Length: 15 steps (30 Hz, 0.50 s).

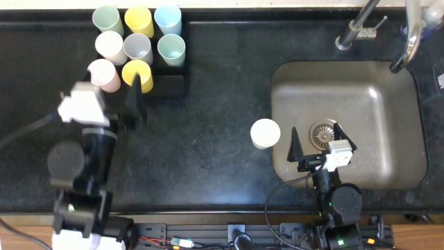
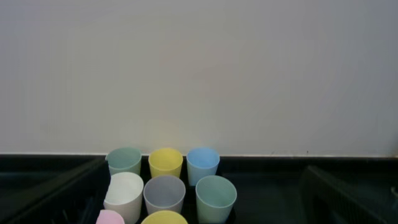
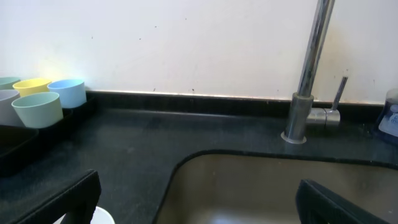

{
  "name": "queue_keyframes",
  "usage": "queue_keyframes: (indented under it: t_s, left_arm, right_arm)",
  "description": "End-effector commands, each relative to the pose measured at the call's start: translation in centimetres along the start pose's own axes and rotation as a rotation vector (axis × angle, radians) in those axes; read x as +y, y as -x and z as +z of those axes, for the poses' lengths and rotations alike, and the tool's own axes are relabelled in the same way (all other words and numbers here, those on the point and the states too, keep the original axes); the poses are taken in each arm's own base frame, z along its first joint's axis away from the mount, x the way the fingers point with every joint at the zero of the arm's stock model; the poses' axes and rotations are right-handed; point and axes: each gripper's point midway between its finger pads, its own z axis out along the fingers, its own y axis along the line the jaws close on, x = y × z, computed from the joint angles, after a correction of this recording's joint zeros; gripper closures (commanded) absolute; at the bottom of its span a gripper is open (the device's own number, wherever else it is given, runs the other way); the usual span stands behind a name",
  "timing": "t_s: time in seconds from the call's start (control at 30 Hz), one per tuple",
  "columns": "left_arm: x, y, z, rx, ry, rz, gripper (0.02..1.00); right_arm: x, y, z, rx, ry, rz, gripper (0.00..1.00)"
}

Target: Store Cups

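One white cup (image 1: 265,133) sits just beside the sink (image 1: 374,104). We fear our released right end effector (image 1: 316,132) could tip it in.

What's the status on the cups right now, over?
Left claw open at the tray. Right claw open at the sink. Eight cups in tray, one slot free; loose white cup on counter beside sink. Nothing blocking.

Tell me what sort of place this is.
Most likely a kitchen counter. A steel sink is set into a dark worktop, a tap stands behind it against a plain wall, and coloured cups stand packed in a black tray.
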Motion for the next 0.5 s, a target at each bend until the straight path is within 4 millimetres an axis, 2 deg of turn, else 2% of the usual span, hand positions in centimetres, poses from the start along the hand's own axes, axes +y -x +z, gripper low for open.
queue_keyframes:
  t_s: [0.03,0.2,0.33,0.5]
  left_arm:
    - [-0.3,-3.2,-2.7,-0.046,-0.041,0.050,0.018]
    - [-0.1,-6.5,-5.0,-0.120,-0.047,0.053,0.018]
    - [0.0,-9.4,-5.6,-0.108,-0.054,0.053,0.018]
    - [0.3,-10.8,-6.0,-0.057,-0.038,0.109,0.018]
  right_arm:
    - [0.1,-0.4,0.1,0.003,0.004,-0.003,0.003]
    - [0.1,-0.4,0.1,0.003,0.004,-0.003,0.003]
    - [0.1,-0.4,0.1,0.003,0.004,-0.003,0.003]
    - [0.1,-0.4,0.1,0.003,0.004,-0.003,0.003]
